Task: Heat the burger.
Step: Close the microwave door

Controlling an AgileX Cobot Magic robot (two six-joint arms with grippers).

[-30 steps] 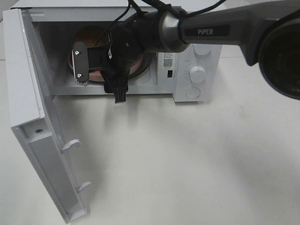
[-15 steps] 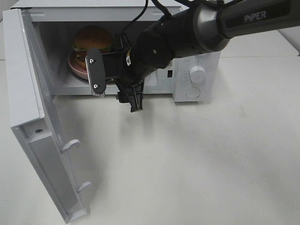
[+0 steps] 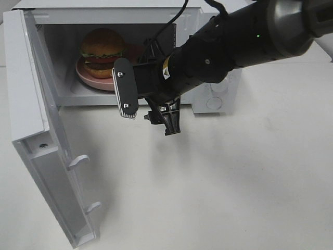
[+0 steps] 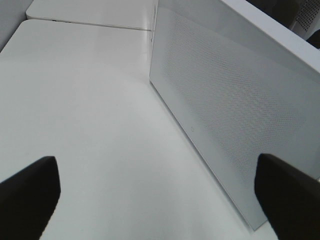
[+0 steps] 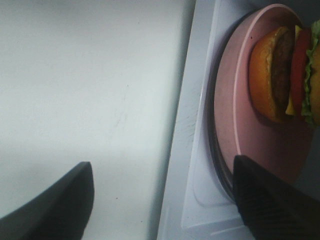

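The right gripper [image 3: 148, 121] hangs just outside the microwave [image 3: 104, 15] mouth, above the surface [image 3: 218, 182], jaws spread and holding nothing. That suggests it is done with the load. In the high view, the burger [image 3: 102, 49] lies at about 11 o'clock from it, upright on the pink plate [image 3: 86, 78] deep in the cavity. The plate rests on the glass tray [image 5: 216, 165], probably so it can turn while heating. The door [image 3: 36, 104] stands wide open toward 7 o'clock, which leaves the arm room but must be shut before any heating. The left gripper [image 4: 157, 200], also spread and empty, faces the door's outer panel, seemingly placed to push it closed.
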